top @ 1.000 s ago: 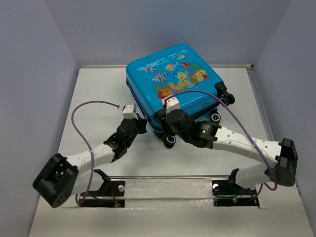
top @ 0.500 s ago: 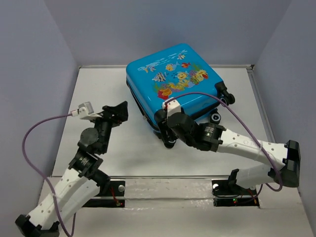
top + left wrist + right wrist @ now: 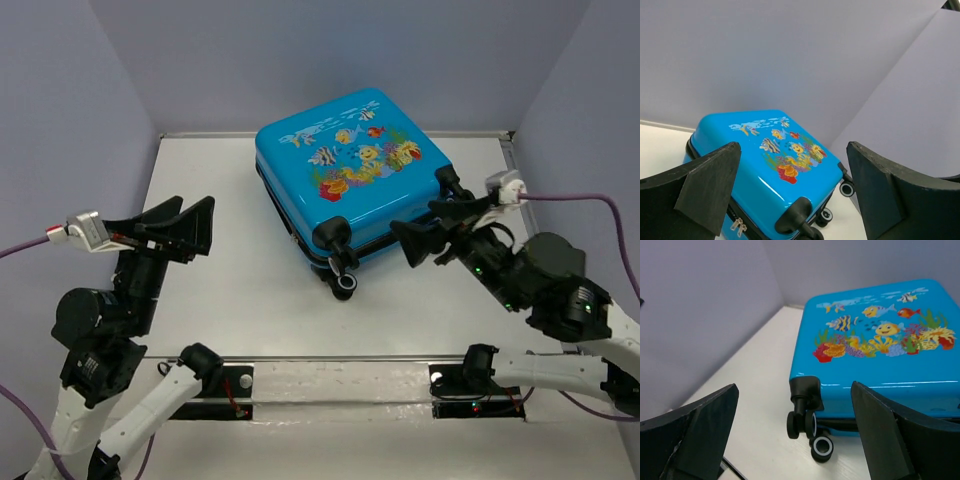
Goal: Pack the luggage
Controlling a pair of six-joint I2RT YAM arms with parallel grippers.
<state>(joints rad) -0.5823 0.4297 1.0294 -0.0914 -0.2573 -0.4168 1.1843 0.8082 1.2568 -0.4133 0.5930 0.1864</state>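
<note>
The blue luggage lies flat on the white table, near the back and about in the middle. It is shut. The side with the fish picture faces up. One corner points at the arms, and a black-and-white wheel sticks out there. More wheels show at the right corner.

The left claw is held up over the left side of the table, well apart from the luggage. Its two fingers are wide apart and touch nothing. It points at the luggage. In the left wrist view the luggage sits between the fingers, and small silver zip pulls hang at its near edge.

The right claw is on the right, near the luggage but not touching it. Its fingers are wide apart too and touch nothing. In the right wrist view the near wheels and the fish picture sit between the fingers.
</note>
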